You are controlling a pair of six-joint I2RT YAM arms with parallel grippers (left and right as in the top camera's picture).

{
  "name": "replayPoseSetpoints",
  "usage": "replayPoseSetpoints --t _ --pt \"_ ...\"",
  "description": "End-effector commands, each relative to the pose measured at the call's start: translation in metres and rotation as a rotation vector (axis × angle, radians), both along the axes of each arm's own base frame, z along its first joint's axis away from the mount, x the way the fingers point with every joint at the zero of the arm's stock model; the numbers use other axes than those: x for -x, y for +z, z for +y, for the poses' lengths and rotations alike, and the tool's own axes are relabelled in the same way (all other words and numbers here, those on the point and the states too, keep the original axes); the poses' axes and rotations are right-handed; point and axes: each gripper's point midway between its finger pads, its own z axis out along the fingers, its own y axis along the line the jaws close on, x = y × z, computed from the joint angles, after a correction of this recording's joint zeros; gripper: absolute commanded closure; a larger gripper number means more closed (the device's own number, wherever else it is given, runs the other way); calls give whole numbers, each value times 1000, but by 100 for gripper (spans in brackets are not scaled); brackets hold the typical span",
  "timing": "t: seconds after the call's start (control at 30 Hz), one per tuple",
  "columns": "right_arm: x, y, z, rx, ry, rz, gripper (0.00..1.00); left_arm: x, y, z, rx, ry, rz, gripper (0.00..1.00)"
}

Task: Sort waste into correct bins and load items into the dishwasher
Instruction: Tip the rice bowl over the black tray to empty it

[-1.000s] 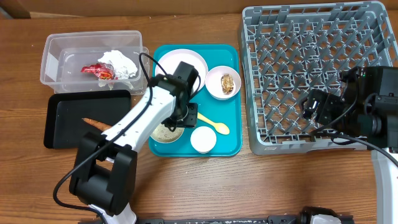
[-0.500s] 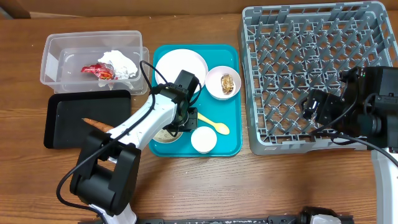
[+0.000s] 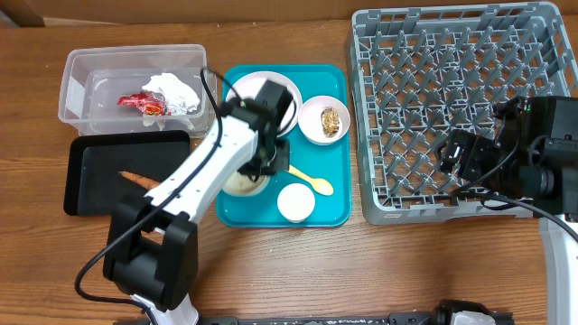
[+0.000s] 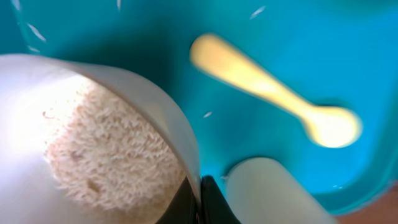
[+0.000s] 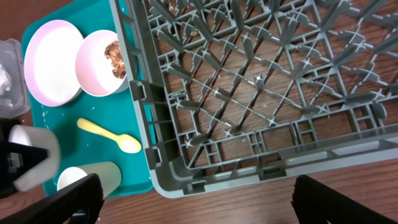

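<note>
My left gripper (image 3: 268, 165) is shut on the right rim of a white bowl (image 3: 242, 184) of rice on the teal tray (image 3: 336, 209). In the left wrist view the jaws (image 4: 199, 200) pinch the bowl's wall (image 4: 168, 118), with rice (image 4: 99, 149) inside. The pale yellow spoon (image 3: 312, 183) and small white cup (image 3: 295, 202) lie beside it. A white plate (image 3: 253, 88) and a bowl with a brown food lump (image 3: 326, 120) sit further back. My right gripper (image 3: 459, 158) is open and empty over the grey dish rack (image 3: 461, 54).
The clear tub (image 3: 86, 72) at back left holds the red-and-silver wrapper (image 3: 143, 102) and white napkin (image 3: 178, 90). The black tray (image 3: 99, 176) in front of it holds a brown sausage (image 3: 134, 176). Loose rice grains dot the teal tray (image 4: 205, 114).
My left gripper dropped onto the rice bowl's rim, then drew back a little toward the plate with the bowl in its jaws. The right arm has not moved.
</note>
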Motion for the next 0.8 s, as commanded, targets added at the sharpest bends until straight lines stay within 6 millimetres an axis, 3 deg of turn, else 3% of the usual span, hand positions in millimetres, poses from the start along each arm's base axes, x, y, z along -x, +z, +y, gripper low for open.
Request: replayPoseSetpoints --t 0.0,0.03,0.1,0.27,0.5,0.77 --pt "-3 8 0 -1 3 -27 0 -23 51 -6 56 24 -69 96" --pt "-4 8 0 -1 3 -29 0 -26 71 1 57 37 -75 96" --pt "-5 9 0 -1 3 -33 0 -28 92 14 62 39 -80 96" --pt "-6 10 0 0 3 -41 0 -27 123 55 117 23 -86 96" --pt "-7 10 0 0 3 -43 0 -22 134 128 280 78 -56 96" --pt "-4 9 0 -1 3 -32 0 -25 133 169 621 69 -174 96"
